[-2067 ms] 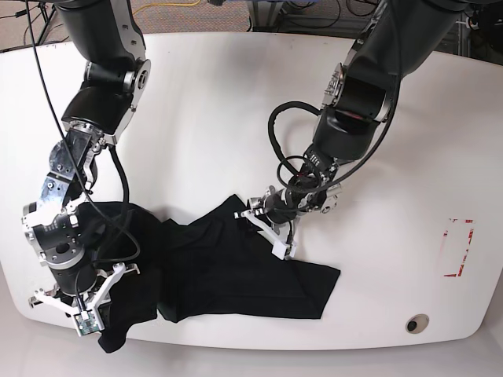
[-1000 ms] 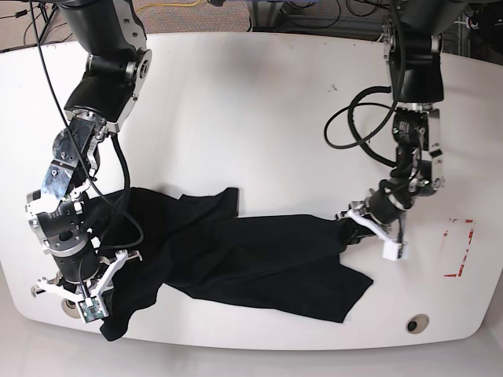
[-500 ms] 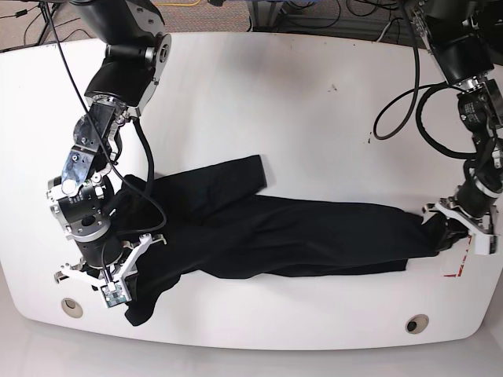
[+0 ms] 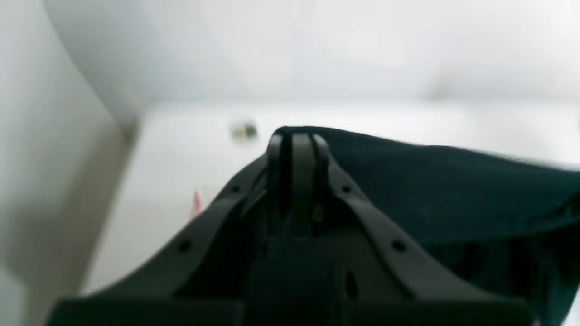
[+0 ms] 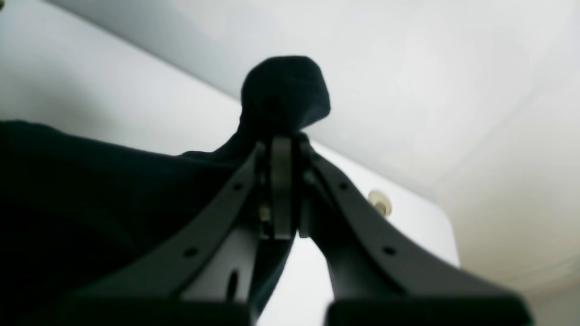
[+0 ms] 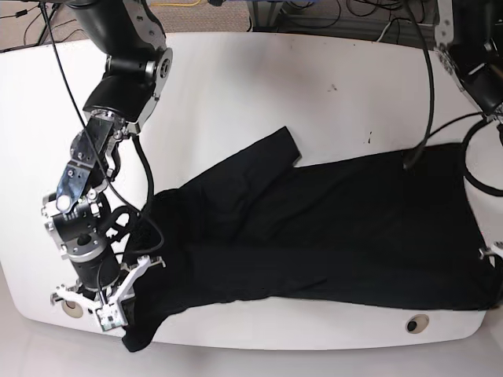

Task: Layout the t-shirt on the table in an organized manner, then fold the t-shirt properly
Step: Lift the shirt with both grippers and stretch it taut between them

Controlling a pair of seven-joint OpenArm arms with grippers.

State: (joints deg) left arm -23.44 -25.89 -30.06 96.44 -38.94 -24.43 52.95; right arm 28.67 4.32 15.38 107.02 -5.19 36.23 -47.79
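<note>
The t-shirt (image 6: 330,228), soft, light and limp, spans the lower frame across the table (image 6: 236,94). The right gripper (image 6: 106,308) and left gripper (image 4: 297,145) each pinch a fabric edge; grip hems or corners.

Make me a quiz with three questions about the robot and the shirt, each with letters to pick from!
1. Where does the t-shirt lie?
A. spread across the table's near edge
B. on the floor
C. hanging on a chair

2. What colour is it?
A. red
B. black
C. yellow

3. How is the right end effector?
A. wide open
B. shut on the t-shirt
C. holding a cup

Answers: 1 A, the base view shows cloth stretched along the table front. 2 B, it is dark all over. 3 B, the right wrist view shows fabric bunched between closed fingers.
</note>
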